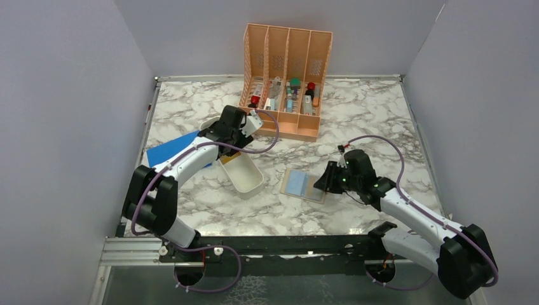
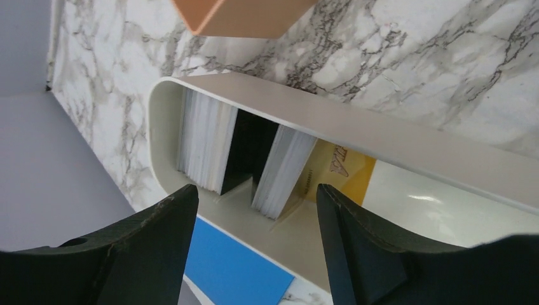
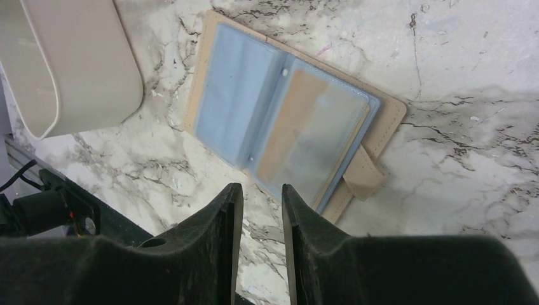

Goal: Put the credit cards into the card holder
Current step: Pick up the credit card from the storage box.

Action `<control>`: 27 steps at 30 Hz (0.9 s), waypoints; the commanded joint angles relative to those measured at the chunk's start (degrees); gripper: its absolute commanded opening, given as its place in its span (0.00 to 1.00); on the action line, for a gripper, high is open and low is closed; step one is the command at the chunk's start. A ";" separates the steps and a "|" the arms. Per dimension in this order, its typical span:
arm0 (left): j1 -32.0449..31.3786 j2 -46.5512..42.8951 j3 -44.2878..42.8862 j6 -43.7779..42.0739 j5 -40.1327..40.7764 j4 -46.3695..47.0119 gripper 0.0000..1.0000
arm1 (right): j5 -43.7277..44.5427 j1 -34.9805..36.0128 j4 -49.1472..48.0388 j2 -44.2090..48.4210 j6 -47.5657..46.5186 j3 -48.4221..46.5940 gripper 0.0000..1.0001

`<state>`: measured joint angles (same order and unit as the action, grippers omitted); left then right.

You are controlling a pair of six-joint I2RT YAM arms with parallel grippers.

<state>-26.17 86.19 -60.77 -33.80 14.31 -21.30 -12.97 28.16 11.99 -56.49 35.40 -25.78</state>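
**Card holder open on the surface, cards in the tray**

Only the top view shows both arms at once. The left tool (image 1: 232, 141) hangs over the far end of the white tray (image 1: 251, 181), and the right tool (image 1: 320, 182) sits at the right end of the card holder (image 1: 303, 185); an orange rack (image 1: 286, 82) stands at the back of the marble surface (image 1: 381, 127), and a blue sheet (image 1: 166, 151) lies left of the tray.

The left wrist view sees into the tray. Two packs (image 2: 206, 146) of thin white-edged pieces stand on edge with a dark gap between them, and a gold-yellow card (image 2: 346, 166) is beside the right pack; the left tool's jaws are spread wide over them, holding nothing.

The right wrist view shows the holder's inside. Pale blue clear sleeves face up on a tan cover, and a tan strap sticks out at the lower right; the right tool's jaws are a narrow gap apart with nothing between them.

The tray's rim and the pack hide most of the gold-yellow card, so I cannot tell which way it runs. I cannot tell whether the packs are cards, nor whether the right tool touches the holder. From above, the holder lies flat near the middle of the surface, its long axis running left to right, slightly tilted.
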 commanded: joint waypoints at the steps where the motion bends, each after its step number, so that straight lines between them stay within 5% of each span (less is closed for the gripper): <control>1: 0.64 2.40 3.11 -6.80 -1.83 3.88 0.75 | -0.27 -0.04 1.26 0.30 -1.47 -1.96 0.34; 15: 1.95 8.95 6.17 -11.80 4.35 16.64 0.76 | 0.36 -0.04 0.61 -2.33 -1.74 -3.03 0.34; 27: 3.23 9.70 6.22 -15.84 8.81 24.45 0.65 | 1.52 -0.04 2.05 -1.47 -1.82 -3.20 0.34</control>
<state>-24.03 95.31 -54.46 -48.03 21.12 -0.51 -12.82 28.16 13.17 -58.59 34.39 -27.22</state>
